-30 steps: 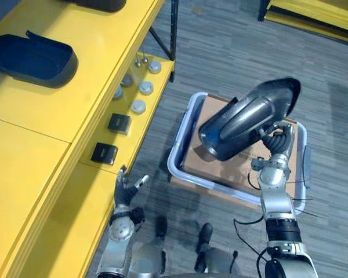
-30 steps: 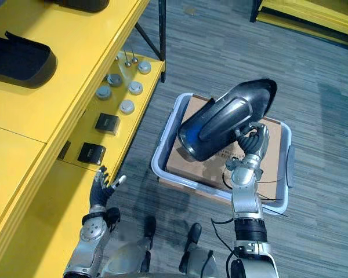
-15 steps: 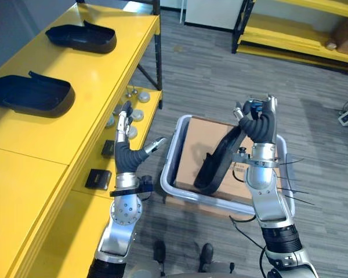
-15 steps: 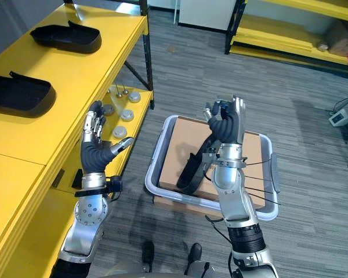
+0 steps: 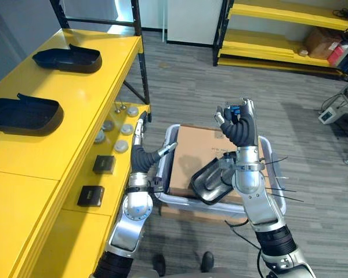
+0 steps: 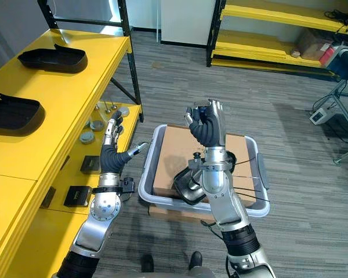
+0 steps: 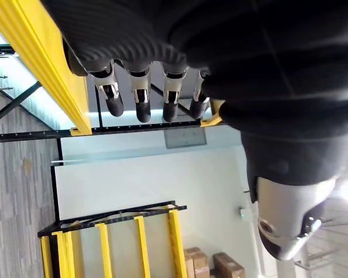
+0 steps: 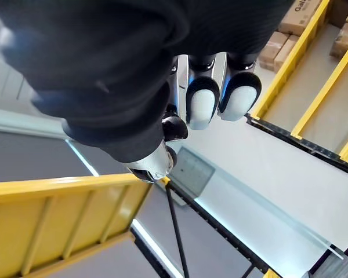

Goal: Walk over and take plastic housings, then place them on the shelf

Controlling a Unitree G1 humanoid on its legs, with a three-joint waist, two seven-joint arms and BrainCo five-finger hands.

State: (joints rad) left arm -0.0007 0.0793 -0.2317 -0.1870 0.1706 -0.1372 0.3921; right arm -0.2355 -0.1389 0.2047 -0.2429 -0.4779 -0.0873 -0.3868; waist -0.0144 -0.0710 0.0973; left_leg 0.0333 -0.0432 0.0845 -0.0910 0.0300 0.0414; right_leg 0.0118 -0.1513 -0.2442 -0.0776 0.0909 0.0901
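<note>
Plastic housing (image 5: 206,184) is partly covered by the right arm (image 5: 252,190); what it rests on cannot be told. Near shelf housing (image 6: 14,116) is cut off at the edge. Lower-shelf small parts (image 5: 122,146) cannot be identified.

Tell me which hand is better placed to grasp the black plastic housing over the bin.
Right, likely. The right hand is raised just above the plastic housing over the grey bin, though curled; the open left hand stands outside the rim.

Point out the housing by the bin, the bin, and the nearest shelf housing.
Housing by the bin (image 5: 209,184), left eye view, glossy curved face.
Bin (image 5: 180,200), left eye view, front rim.
Nearest shelf housing (image 5: 24,116), left eye view, open hollow.
</note>
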